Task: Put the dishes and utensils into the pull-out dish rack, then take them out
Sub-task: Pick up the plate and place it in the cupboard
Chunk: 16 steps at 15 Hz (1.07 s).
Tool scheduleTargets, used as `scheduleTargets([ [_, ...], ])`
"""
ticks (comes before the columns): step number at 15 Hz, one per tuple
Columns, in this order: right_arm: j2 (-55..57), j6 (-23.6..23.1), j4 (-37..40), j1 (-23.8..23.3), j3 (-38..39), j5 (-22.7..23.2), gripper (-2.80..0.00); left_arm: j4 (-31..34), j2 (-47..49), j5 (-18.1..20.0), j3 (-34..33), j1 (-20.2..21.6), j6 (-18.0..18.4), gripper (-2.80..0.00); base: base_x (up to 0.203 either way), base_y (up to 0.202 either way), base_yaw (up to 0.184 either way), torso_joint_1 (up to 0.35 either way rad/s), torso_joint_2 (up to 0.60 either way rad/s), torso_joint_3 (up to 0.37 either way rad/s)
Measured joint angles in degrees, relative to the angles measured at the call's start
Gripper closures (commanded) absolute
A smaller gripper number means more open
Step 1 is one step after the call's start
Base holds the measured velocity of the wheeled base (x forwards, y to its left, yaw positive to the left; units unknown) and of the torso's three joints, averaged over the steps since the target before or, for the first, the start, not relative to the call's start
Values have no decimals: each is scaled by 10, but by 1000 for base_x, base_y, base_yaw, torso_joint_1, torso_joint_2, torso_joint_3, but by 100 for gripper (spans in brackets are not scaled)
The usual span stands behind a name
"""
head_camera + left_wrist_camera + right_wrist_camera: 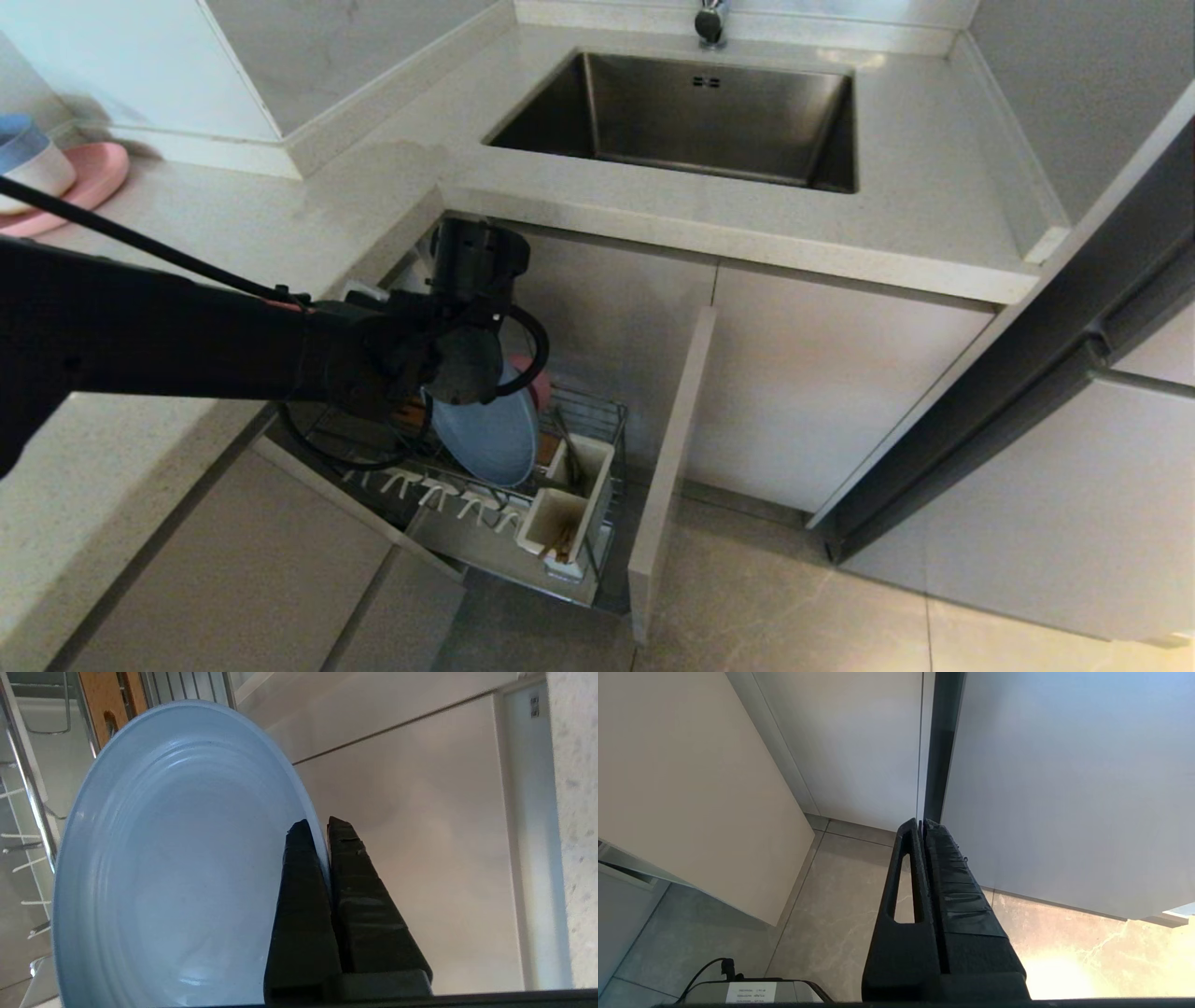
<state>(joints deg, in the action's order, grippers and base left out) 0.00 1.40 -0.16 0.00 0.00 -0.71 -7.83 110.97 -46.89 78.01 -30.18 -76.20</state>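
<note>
at the far left of the counter a pink plate with a blue-and-white bowl sits well apart from the work; the left gripper is pinched tight on the rim of the blue plate, which hangs on edge over the pull-out dish rack, near its white prongs; the pink bowl is just behind it; a thin rim grip could let the plate swing or slip, and it might knock the bowl or catch a wire or the counter edge above; the utensil box holds what look like the chopsticks; the right gripper is closed on nothing, parked over the floor.
</note>
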Motion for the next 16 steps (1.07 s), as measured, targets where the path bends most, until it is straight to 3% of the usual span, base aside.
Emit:
scheduleTargets([
  [4,0,0,0,0,0,0,0,-20,1,17,1,16,1,0,0,0,0,0,0,0],
  [8,0,0,0,0,0,0,0,-60,9,50,3,31,24,0,0,0,0,0,0,0],
  [16,0,0,0,0,0,0,0,-87,39,61,0,43,25,0,0,0,0,0,0,0],
])
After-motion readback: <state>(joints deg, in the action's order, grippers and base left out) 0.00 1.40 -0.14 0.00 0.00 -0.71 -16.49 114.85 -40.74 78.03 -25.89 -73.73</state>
